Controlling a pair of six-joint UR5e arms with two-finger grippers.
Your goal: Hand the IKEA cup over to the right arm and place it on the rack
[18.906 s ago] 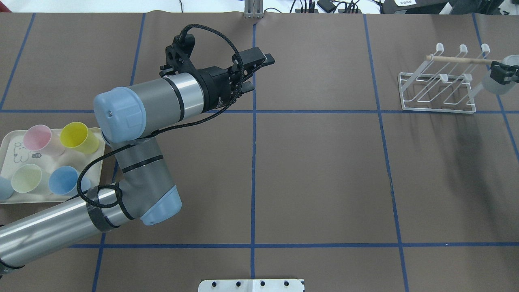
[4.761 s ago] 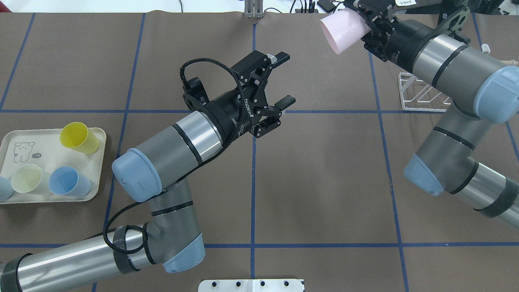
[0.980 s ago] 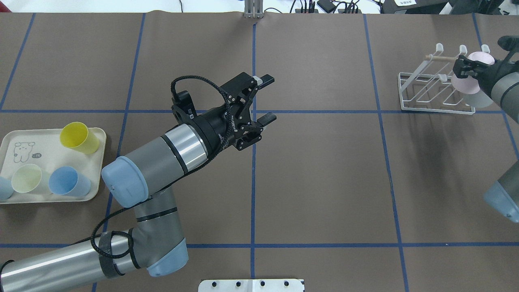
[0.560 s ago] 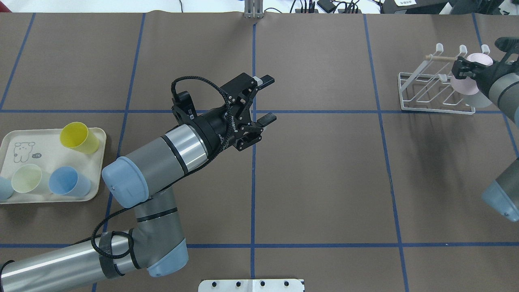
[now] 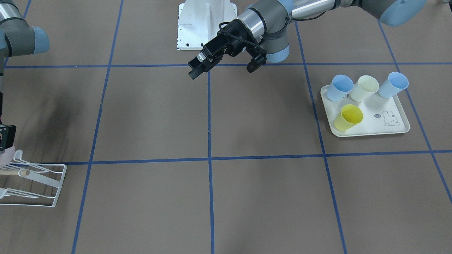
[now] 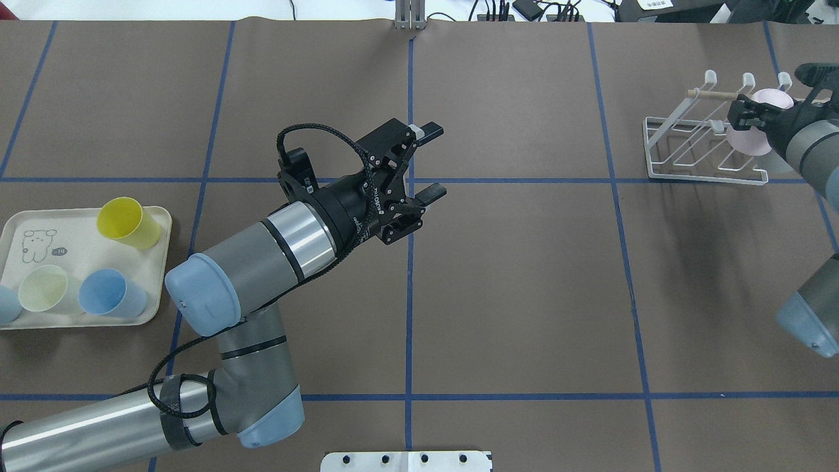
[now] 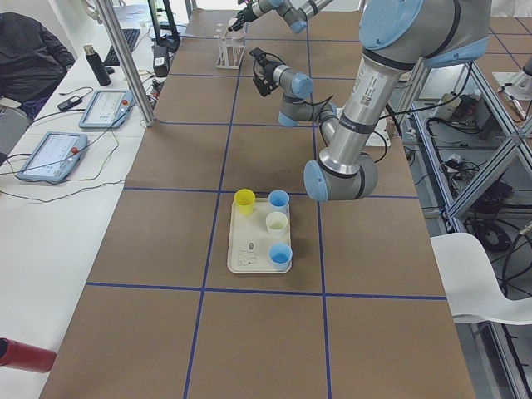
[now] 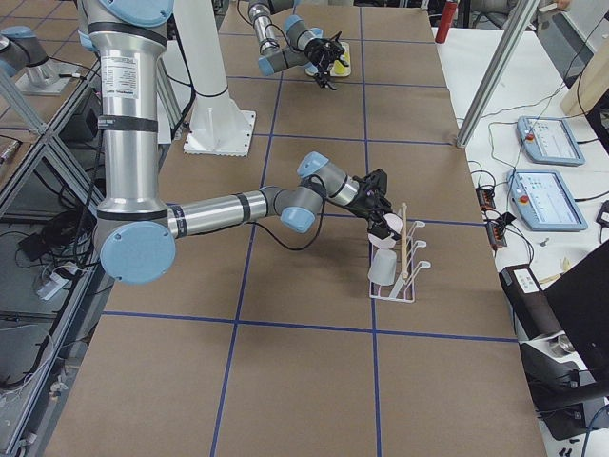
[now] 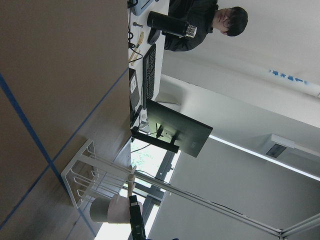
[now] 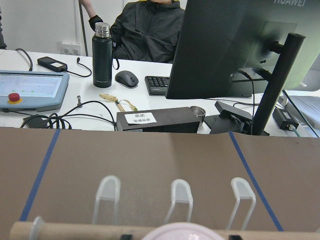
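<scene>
Far right of the overhead view, the right gripper (image 6: pixel 754 117) is clamped on the pink cup (image 6: pixel 747 139), holding it over the right-hand prongs of the white rack (image 6: pixel 708 178), close by the wooden dowel (image 6: pixel 711 96). In mid-frame the left gripper (image 6: pixel 433 162) hangs above the brown desk (image 6: pixel 524 275), jaws spread wide with nothing between them. Down at lower left, the cream tray (image 6: pixel 78 226) carries a yellow cup (image 6: pixel 128 221), a pale green cup (image 6: pixel 42 288) and two blue cups (image 6: pixel 105 293).

Bright, even indoor light.
Soft streaky shadows cross the bench (image 6: pixel 524 295) beside the rack (image 6: pixel 695 149); close prongs (image 10: pixel 180 192) blur slightly.
</scene>
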